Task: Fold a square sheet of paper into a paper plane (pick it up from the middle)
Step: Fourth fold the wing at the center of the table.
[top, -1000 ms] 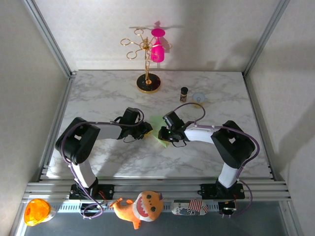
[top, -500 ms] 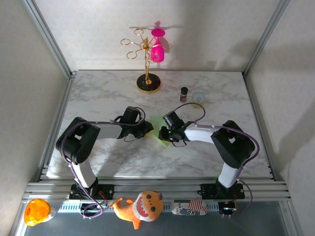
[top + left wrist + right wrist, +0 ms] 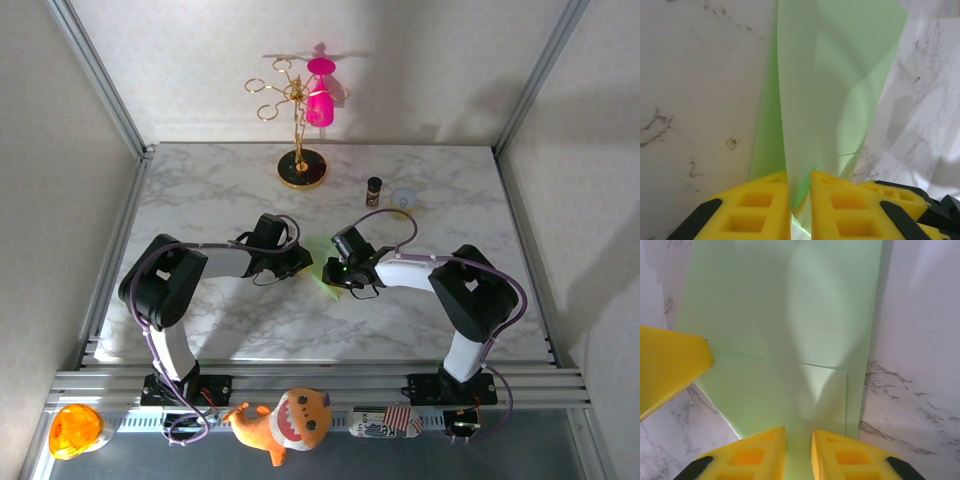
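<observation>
Since a second earlier, the left gripper (image 3: 799, 181) had edged toward the right gripper (image 3: 798, 434). The left was closing on, and the right was partly open over, thin, smooth, pale green creased paper (image 3: 835, 90) at the marble surface's (image 3: 200, 190) middle.

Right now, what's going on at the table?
Both arms meet at the middle of the marble table over the green paper, which is partly folded. The left fingers are closing on a raised flap of it, and the right fingers are partly open over a flat, layered edge. It is not yet a plane.
</observation>
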Motion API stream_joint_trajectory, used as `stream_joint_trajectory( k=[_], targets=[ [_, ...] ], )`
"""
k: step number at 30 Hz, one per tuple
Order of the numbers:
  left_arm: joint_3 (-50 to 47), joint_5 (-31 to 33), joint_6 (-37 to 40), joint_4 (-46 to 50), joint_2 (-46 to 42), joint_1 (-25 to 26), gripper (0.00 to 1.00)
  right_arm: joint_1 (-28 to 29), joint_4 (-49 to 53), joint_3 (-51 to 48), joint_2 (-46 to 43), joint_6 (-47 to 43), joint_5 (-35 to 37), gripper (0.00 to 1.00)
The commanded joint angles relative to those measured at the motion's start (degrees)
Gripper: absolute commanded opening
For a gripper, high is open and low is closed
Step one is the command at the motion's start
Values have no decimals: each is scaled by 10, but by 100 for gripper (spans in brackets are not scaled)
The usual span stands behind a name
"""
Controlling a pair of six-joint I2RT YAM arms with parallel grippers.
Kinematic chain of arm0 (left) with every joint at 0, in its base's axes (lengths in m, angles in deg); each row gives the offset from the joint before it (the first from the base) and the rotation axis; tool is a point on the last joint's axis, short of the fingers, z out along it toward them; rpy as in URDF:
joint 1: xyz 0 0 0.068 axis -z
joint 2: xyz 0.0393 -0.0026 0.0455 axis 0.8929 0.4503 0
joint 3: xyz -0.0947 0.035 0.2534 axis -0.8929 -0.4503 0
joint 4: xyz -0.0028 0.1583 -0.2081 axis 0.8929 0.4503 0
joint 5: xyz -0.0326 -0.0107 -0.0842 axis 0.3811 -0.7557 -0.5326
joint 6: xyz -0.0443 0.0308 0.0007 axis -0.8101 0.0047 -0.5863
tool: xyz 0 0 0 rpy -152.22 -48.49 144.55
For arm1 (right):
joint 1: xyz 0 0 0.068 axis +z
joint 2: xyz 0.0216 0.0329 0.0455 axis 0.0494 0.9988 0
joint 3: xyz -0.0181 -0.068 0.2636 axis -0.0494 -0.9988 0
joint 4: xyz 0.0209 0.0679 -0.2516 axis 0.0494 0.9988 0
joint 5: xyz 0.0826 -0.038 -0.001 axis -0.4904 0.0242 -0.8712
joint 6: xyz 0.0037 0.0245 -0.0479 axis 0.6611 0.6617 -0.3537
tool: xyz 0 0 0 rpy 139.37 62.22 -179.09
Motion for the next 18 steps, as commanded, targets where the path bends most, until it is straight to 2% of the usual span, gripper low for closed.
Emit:
stream_joint_trajectory(
  k=[1,6,9,13,18],
  targets=[
    [12,1,15,14,1,0,15,-5,32,-17,12,-16,14,24],
    [11,2,14,11,-6,1,8,-5,16,-19,-2,-35,17,26],
    [9,8,10,11,-16,1,4,-5,-10,-22,-24,-57,20,30],
    [4,27,-11,10,-38,0,1,-5,-56,-34,-67,-100,37,39],
    [-20,88,-80,0,-80,6,2,-3,-106,-58,-126,-191,106,55]
  ],
)
